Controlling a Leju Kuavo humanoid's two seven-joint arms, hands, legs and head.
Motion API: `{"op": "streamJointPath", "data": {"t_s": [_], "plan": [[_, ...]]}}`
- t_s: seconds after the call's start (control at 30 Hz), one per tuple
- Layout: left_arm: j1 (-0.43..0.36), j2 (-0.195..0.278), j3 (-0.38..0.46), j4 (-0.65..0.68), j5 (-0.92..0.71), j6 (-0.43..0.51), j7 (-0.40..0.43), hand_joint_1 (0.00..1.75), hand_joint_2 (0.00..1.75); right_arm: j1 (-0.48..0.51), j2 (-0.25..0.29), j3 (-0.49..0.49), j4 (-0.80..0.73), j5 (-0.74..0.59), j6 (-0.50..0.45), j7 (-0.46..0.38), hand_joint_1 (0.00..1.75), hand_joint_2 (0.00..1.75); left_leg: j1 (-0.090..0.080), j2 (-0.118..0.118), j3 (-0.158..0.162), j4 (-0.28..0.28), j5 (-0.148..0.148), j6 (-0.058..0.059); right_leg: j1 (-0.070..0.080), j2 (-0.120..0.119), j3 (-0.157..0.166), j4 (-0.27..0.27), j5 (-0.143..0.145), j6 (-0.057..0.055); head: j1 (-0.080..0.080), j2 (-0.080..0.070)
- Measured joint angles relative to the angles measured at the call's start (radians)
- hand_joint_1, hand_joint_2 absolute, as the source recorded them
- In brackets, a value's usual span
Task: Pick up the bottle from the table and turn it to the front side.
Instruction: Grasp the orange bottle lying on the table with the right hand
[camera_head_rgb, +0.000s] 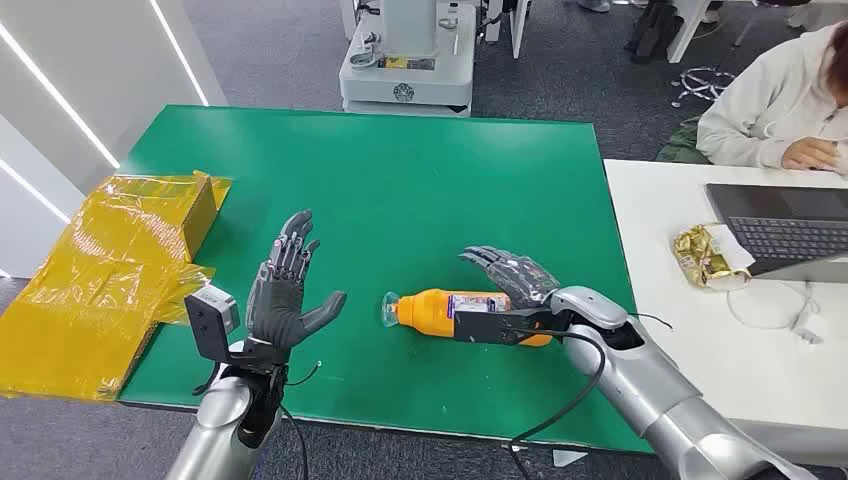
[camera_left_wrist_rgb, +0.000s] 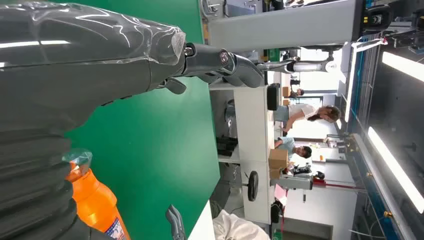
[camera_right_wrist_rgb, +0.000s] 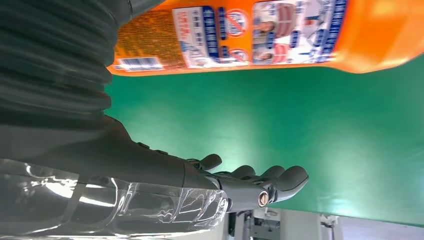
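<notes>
An orange bottle (camera_head_rgb: 440, 305) with a printed label lies on its side on the green table (camera_head_rgb: 400, 180), its clear cap pointing toward my left hand. My right hand (camera_head_rgb: 520, 278) hovers beside the bottle's base half, fingers stretched out, gripping nothing. In the right wrist view the bottle (camera_right_wrist_rgb: 280, 35) runs alongside the palm, with bare green between it and the spread fingers (camera_right_wrist_rgb: 265, 182). My left hand (camera_head_rgb: 285, 295) stands upright and open a short way from the cap. The left wrist view catches the capped end of the bottle (camera_left_wrist_rgb: 97, 205) beside the left hand (camera_left_wrist_rgb: 100, 65).
A box wrapped in yellow film (camera_head_rgb: 120, 260) sits at the table's left edge. A white table (camera_head_rgb: 680, 330) on the right carries a laptop (camera_head_rgb: 780, 225) and a gold wrapper (camera_head_rgb: 708, 255), with a person (camera_head_rgb: 770, 110) seated there. A white machine (camera_head_rgb: 405, 60) stands beyond the far edge.
</notes>
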Motion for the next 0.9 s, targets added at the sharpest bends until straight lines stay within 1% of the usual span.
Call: {"op": "streamJointPath", "data": {"t_s": [0.23,0.4,0.6,0.77,0.9], "plan": [[-0.004,0.000,0.000,0.009,0.043,-0.042,0.014,0.00,1.75,-0.009,0.021,0.035,0.033,0.015,-0.044,-0.026,0.00,1.75,0.000,0.000,-0.001,0.000,0.000,0.000,0.000,0.000,0.000,0.000,0.000,0.000,0.000,0.000],[-0.009,0.000,0.000,0.016,0.054,-0.051,0.020,0.00,1.75,-0.016,0.036,0.056,0.049,0.023,-0.045,-0.026,0.00,1.75,0.000,-0.001,-0.001,0.000,0.000,0.000,0.000,-0.001,0.000,0.000,0.000,0.000,0.000,0.000],[-0.010,0.001,0.000,0.021,0.100,-0.082,0.044,0.00,1.75,-0.032,0.046,0.084,0.073,0.019,0.011,0.001,0.00,1.75,0.000,-0.001,-0.001,0.000,0.000,0.000,0.000,-0.001,0.000,0.000,0.000,0.000,0.000,0.000],[-0.010,0.000,0.001,0.021,0.131,-0.106,0.078,0.00,1.75,-0.041,0.045,0.106,0.084,0.002,0.075,0.052,0.00,1.75,0.000,0.000,-0.001,0.000,0.000,0.000,0.000,0.000,-0.001,0.000,0.000,0.000,0.000,0.000],[-0.009,-0.001,0.001,0.021,0.134,-0.113,0.094,0.00,1.75,-0.045,0.041,0.132,0.089,0.015,0.094,0.084,0.00,1.75,0.000,0.000,-0.001,0.000,0.000,0.000,0.000,0.000,-0.001,0.000,0.000,0.000,0.000,0.000]]}}
